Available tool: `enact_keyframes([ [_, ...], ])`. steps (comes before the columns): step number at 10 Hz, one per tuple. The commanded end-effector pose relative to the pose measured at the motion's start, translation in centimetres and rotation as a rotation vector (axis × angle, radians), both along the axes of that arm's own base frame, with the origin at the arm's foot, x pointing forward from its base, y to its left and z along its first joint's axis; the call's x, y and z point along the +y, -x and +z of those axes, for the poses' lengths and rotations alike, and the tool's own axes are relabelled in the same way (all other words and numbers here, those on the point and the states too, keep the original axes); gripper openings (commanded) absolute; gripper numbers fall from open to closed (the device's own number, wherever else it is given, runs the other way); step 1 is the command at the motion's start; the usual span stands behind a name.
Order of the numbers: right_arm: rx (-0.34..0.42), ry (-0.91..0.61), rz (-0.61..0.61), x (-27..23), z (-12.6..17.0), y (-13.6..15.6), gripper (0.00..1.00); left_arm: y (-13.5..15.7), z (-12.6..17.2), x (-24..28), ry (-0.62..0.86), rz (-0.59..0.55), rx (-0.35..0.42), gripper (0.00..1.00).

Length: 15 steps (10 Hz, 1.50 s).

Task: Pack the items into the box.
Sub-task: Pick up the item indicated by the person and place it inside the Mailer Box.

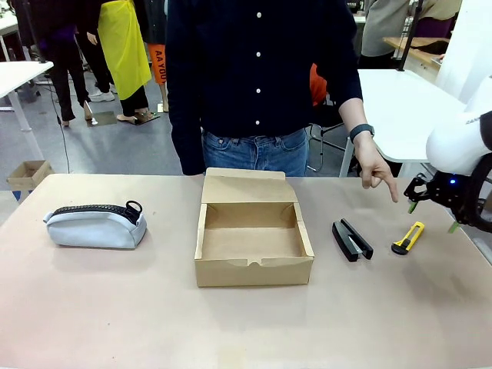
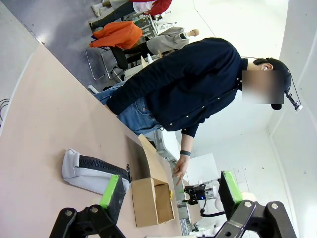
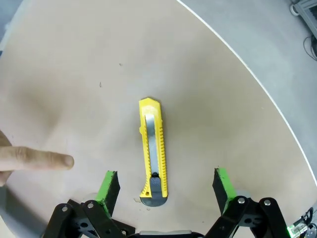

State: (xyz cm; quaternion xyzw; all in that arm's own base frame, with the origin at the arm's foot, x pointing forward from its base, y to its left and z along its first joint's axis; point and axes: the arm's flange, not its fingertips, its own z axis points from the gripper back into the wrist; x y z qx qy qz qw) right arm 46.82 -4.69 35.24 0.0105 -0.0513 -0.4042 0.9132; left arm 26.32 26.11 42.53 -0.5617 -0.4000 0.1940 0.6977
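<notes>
- Yellow-and-black utility knife lies flat near the table's right edge, under the right gripper, jaws wide apart, holding nothing.
- Left gripper spread wide, empty.
- Box open mid-table.

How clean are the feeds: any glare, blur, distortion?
Front view: even light, soft shadow under the brown cardboard box. Right wrist view: yellow-and-black utility knife sharp, beige table edge bowed by the lens. Left wrist view: rolled sideways, white wall washed out.
</notes>
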Motion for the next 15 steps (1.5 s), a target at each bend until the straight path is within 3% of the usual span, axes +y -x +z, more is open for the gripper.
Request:
enact_keyframes([
  [1, -0.004, 0.001, 0.019, 0.1, -1.1, -1.3, 1.00, 0.0, 0.0, -0.1, 0.002, 0.008, -0.035, 1.00],
  [7, 0.045, 0.003, -0.003, 0.4, -5.2, -2.4, 1.00, 0.0, 0.0, -0.1, 0.002, 0.008, -0.035, 1.00],
  [11, 0.073, 0.017, 0.009, 0.3, -5.4, -2.7, 1.00, 0.0, 0.0, -0.1, 0.002, 0.008, -0.035, 1.00],
  [12, 0.079, 0.011, 0.012, 0.3, -5.4, -2.8, 0.52, 0.0, 0.0, -0.1, 0.002, 0.008, -0.035, 1.00],
  [13, 0.084, 0.007, 0.013, 0.3, -5.4, -2.8, 0.49, 0.0, 0.0, -0.1, 0.002, 0.008, -0.035, 1.00],
  [14, 0.083, 0.007, 0.013, 0.4, -5.4, -2.9, 0.01, 0.0, 0.0, -0.1, 0.002, 0.008, -0.035, 1.00],
  [15, 0.083, 0.014, 0.013, 0.4, -5.4, -2.9, 0.00, 0.0, 0.0, -0.1, 0.002, 0.008, -0.035, 1.00],
])
